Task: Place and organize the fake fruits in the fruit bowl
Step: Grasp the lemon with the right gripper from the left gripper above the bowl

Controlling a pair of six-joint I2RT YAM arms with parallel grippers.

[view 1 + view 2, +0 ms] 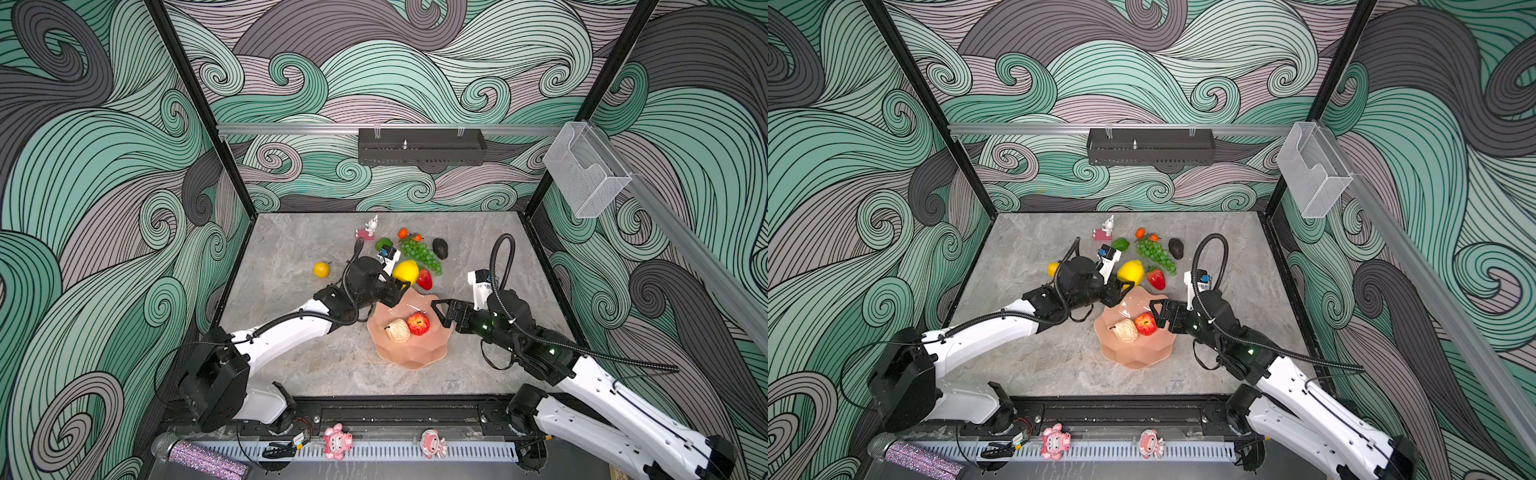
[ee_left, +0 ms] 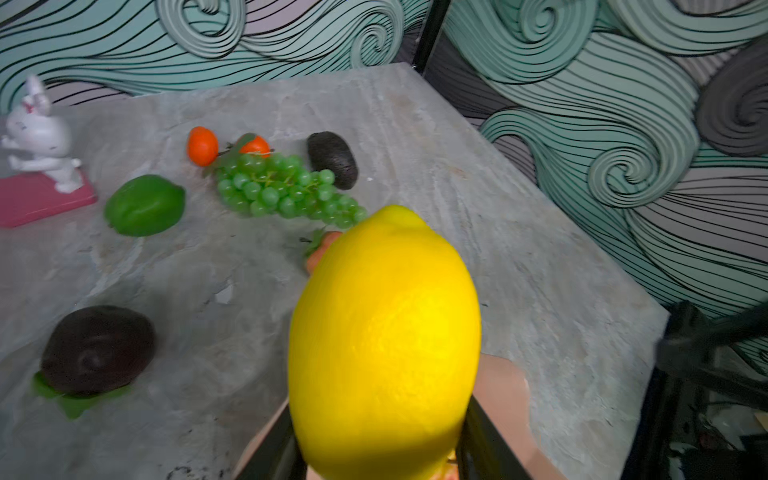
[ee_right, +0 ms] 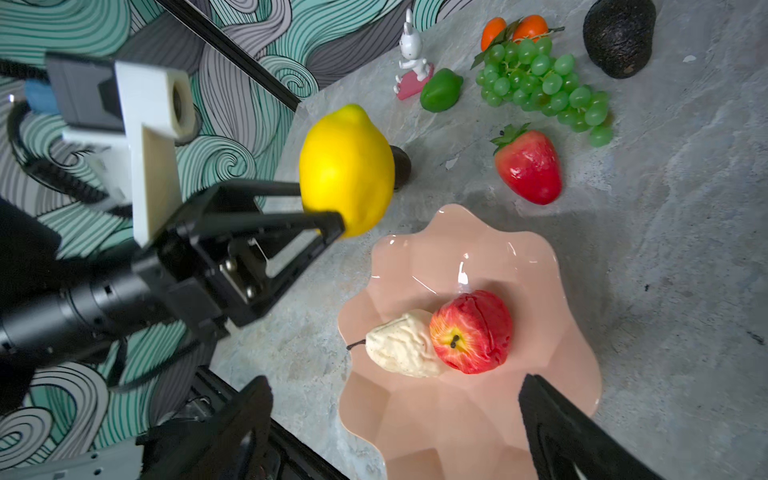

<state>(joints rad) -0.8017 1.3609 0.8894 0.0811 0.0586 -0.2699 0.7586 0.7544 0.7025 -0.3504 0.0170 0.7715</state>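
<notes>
Big lemon [image 2: 384,340] is clamped in L gripper [image 3: 322,210], w/ fruit bowl [image 3: 519,257] rim just beside its tips; R gripper [image 1: 439,314] gapes empty, apple [image 3: 471,330] just ahead of it.

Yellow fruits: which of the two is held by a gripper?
The large lemon, between the fingers of the left gripper; the small yellow fruit lies on the table.

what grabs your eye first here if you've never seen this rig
The big glossy yellow plastic lemon stands out, pinched in the left gripper near the far rim of the shallow salmon-pink scalloped bowl at mid-table. Inside the bowl, a red plastic apple lies against a cream knobbly pear-shaped fruit, with the open right gripper at the bowl's right side. All around, teal and grey swirling wave wallpaper covers the walls.
</notes>
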